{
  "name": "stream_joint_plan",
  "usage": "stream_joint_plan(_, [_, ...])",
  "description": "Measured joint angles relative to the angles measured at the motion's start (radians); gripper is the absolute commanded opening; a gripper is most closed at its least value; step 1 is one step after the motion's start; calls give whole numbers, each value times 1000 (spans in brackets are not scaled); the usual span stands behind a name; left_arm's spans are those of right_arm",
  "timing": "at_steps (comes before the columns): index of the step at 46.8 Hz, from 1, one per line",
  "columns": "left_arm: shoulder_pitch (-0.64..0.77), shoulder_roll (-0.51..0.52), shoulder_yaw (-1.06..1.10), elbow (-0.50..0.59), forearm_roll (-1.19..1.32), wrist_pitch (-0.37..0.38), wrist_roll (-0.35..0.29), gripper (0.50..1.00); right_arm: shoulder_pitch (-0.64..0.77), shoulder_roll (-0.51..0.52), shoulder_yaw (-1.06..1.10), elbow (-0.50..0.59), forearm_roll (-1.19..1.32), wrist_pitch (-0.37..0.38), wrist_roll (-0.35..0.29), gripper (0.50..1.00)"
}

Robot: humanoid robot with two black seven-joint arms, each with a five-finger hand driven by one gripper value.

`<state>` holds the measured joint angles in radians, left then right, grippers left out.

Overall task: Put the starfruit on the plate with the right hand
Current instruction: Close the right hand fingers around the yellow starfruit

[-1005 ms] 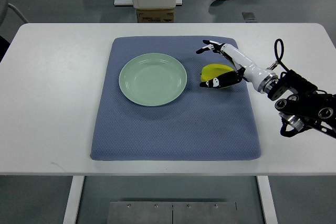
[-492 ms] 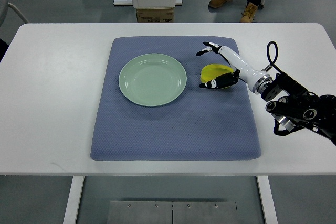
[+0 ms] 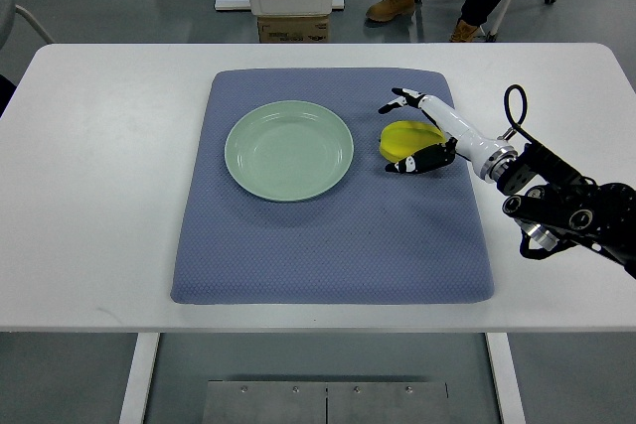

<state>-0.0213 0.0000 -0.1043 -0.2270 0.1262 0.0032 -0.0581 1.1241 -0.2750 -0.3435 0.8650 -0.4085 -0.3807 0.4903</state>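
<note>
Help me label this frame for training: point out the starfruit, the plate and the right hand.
starfruit [image 3: 402, 135], top view, on its exposed yellow top.
plate [image 3: 289, 150], top view, on the bare centre of the green dish.
right hand [image 3: 429, 132], top view, on the white palm beside the fruit.

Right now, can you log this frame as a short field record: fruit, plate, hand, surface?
fruit: yellow starfruit, lying on the mat right of the plate
plate: round pale green plate, empty
hand: right hand cupped around the starfruit, fingers on both sides, fruit not lifted
surface: blue-grey fabric mat on a white table
left arm: not in view
</note>
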Motion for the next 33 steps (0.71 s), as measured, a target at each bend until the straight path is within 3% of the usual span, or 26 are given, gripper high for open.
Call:
stream_joint_plan(21, [-1, 0, 0, 0, 0, 0, 0, 1000, -26, 16, 0, -48, 0, 8, 0, 979])
stream_joint_plan(26, [0, 0, 0, 0, 0, 0, 0, 1000, -26, 20, -1, -48, 1, 10, -2, 937])
stream_joint_plan(33, [0, 0, 0, 0, 0, 0, 0, 1000, -20, 27, -47, -54, 2, 11, -1, 837])
